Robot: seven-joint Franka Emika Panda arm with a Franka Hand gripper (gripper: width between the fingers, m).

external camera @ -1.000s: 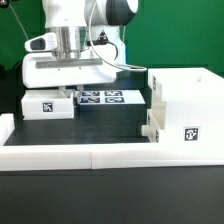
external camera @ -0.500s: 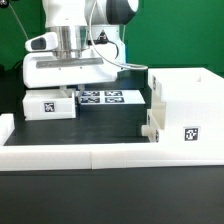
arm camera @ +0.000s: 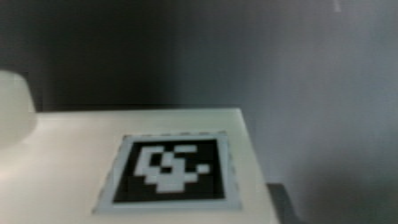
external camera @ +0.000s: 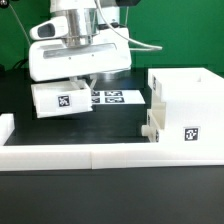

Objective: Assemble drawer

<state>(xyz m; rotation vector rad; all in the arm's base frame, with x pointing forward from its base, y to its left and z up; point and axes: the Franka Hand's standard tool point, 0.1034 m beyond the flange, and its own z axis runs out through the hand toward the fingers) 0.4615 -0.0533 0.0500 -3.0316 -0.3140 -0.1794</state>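
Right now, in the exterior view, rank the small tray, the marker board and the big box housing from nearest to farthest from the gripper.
1. small tray, tilted, right under the gripper.
2. marker board, flat, toward the exterior view's right.
3. box housing, farthest at that view's right.

A flat face of the small white plastic tray [arm camera: 71,140] fills much of the wrist view, seen from very close and out of focus. On it sits a square black-and-white tag [arm camera: 169,170], a black field with a blocky white pattern inside a thin white margin; the tag lies close to one straight edge of the face, and all of it is within the frame. Beyond the tray's edges lies a plain dark grey background [arm camera: 231,50]. A rounded white shape [arm camera: 13,105] touches the frame's border beside the tray, too blurred to identify.
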